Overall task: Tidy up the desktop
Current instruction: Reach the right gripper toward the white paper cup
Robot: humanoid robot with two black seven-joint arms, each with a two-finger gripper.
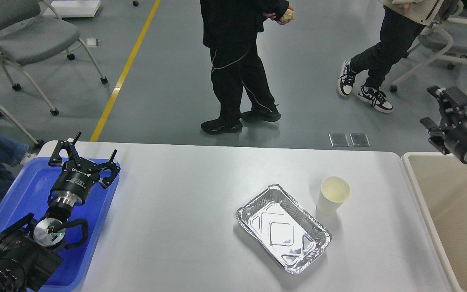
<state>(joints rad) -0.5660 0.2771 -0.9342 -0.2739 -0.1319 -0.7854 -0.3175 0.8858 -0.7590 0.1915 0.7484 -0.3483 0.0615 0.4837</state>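
Observation:
The desktop point(185, 202) is a large white-grey tabletop with rounded corners. On it, right of centre, lies an empty silver foil tray point(283, 228), turned at an angle. An empty white paper cup point(333, 195) stands upright just beyond the tray's far right corner. My left gripper point(83, 156) is open and empty, above the blue plastic tray point(31, 190) at the desktop's left edge. My right gripper point(440, 107) is open and empty, raised above the far end of the beige bin point(424, 194) at the right.
Two people stand on the grey floor beyond the desktop, one in black point(237, 65) straight ahead, one point(375, 61) at the far right. Wheeled grey chairs point(35, 40) stand at the far left and far right. A yellow floor line point(124, 73) runs back left.

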